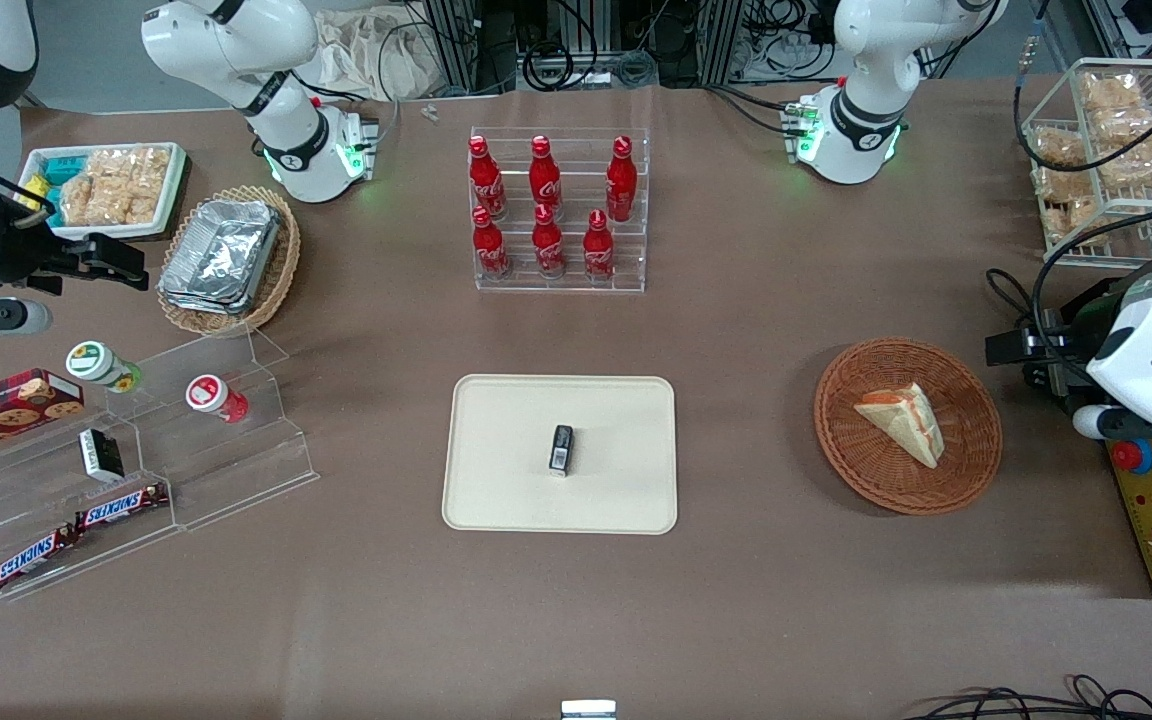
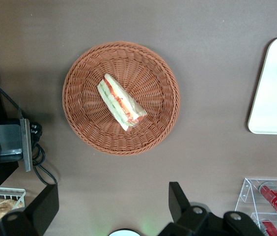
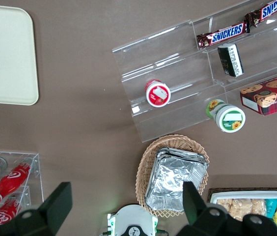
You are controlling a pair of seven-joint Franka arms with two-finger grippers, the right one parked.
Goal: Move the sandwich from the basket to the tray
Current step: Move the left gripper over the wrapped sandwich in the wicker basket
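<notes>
sandwich [image 2: 121,102]: lies flat mid-basket [image 2: 82,123], clear for your top grab.
gripper [image 2: 111,209]: spread wide, high above basket.
tray [image 1: 496,480]: black box [image 1: 561,448] at centre, so drop beside it.

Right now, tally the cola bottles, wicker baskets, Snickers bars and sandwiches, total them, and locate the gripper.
Cola bottles: 6
Wicker baskets: 2
Snickers bars: 2
Sandwiches: 1
Total: 11
Gripper: open, above the table near the reddish basket.
</notes>
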